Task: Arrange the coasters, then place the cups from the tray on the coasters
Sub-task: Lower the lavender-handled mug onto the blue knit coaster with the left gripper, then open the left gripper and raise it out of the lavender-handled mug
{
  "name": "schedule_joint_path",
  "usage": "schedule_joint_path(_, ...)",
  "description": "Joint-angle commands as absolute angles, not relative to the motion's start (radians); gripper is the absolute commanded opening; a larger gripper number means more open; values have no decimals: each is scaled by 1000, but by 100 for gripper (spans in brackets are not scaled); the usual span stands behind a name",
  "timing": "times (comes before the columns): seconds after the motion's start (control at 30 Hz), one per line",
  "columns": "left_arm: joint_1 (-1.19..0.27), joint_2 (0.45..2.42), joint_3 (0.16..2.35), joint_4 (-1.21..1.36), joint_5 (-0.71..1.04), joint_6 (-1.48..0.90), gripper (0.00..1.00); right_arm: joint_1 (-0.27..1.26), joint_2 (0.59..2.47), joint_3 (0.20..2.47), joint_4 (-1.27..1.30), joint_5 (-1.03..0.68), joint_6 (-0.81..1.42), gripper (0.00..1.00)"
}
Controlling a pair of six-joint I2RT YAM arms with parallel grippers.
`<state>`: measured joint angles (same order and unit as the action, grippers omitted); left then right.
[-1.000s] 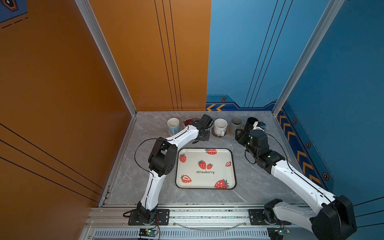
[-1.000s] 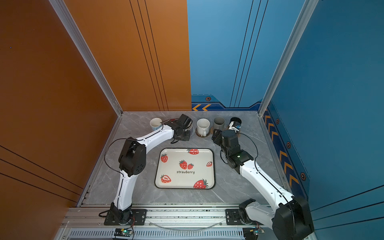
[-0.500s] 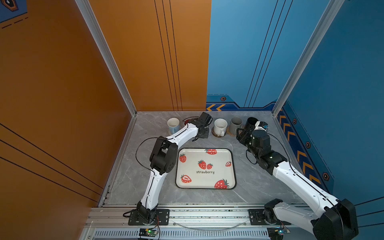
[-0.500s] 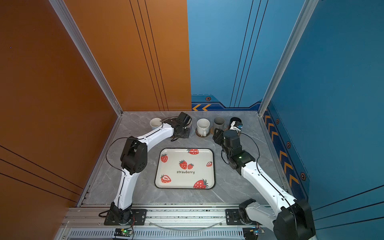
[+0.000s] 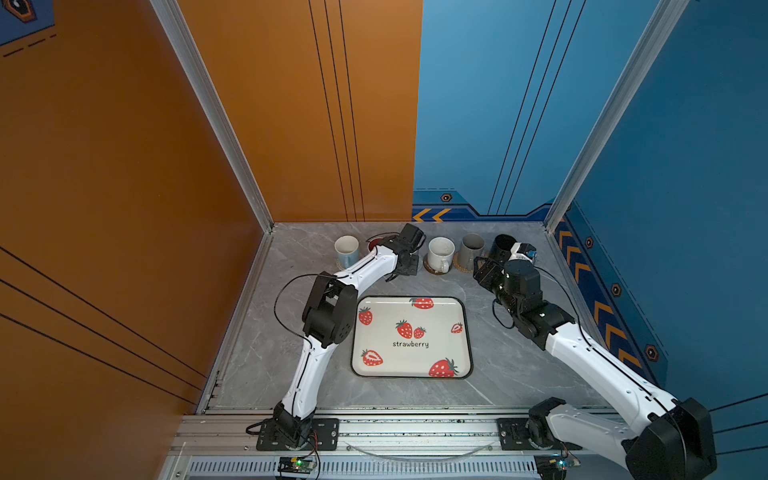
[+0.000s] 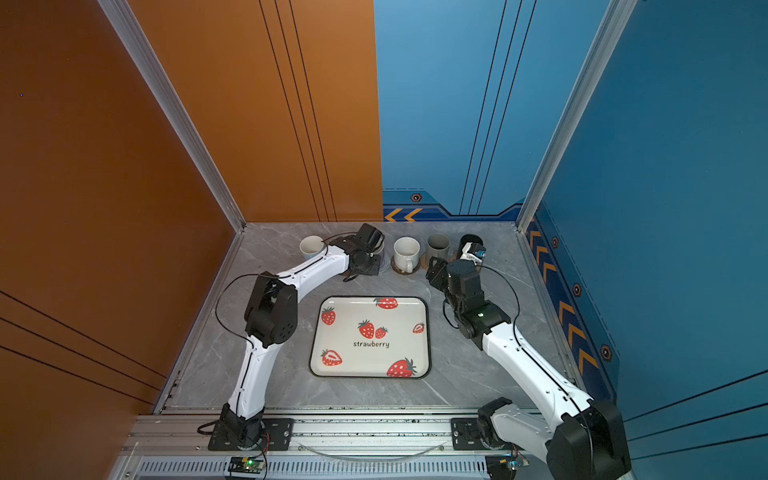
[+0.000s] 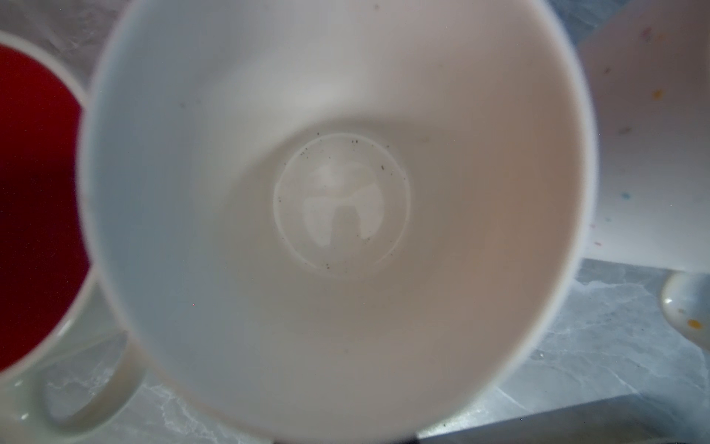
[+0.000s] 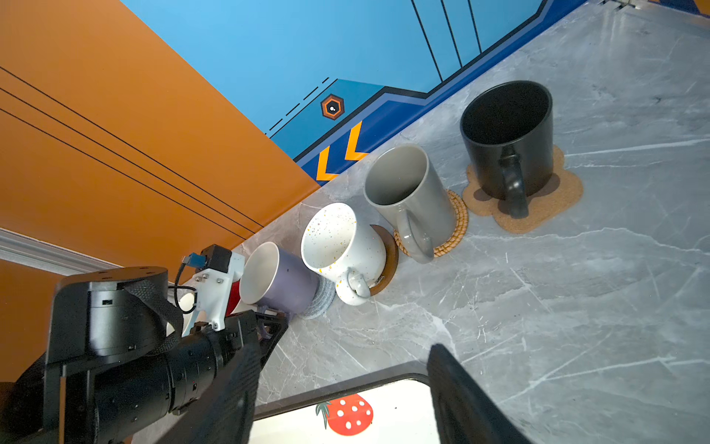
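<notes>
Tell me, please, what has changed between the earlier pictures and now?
The left gripper, shut on the lavender cup at the grey woven coaster, moved slightly toward the back wall. The right gripper, open and empty, shifted only a little. Nothing was taken hold of or let go. The tray, the speckled cup, grey cup and black cup stayed where they were.

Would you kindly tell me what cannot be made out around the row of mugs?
- Left gripper jaws: tips hidden beside the lavender mug in the right wrist view, under the left arm in both top views; grip unclear.
- Red-lined mug: mostly covered by that arm in both top views; its coaster hidden everywhere.
</notes>
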<state>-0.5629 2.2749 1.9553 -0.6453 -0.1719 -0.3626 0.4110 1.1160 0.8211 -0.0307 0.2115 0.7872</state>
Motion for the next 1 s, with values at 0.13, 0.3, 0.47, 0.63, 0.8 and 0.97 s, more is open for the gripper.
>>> schedule_joint_path(0.13,-552,2296,2009,-606,-167,-367,0,400,1093,802,-60,212,801,68)
schedule_joint_path(0.3,-552,2304,2018,-606,-163,-369,0,397,1083,799,-63,210,802,68)
schedule_joint_path(0.47,-552,2309,2020,-606,-158,-373,0,391,1077,791,-64,213,803,68)
schedule_joint_path(0.63,-552,2312,2024,-606,-155,-374,0,387,1067,787,-64,210,805,68)
schedule_joint_path(0.8,-552,2319,2031,-606,-150,-376,0,385,1066,784,-64,212,805,68)
schedule_joint_path(0.97,-552,2332,2045,-607,-147,-371,0,381,1066,781,-64,209,807,68)
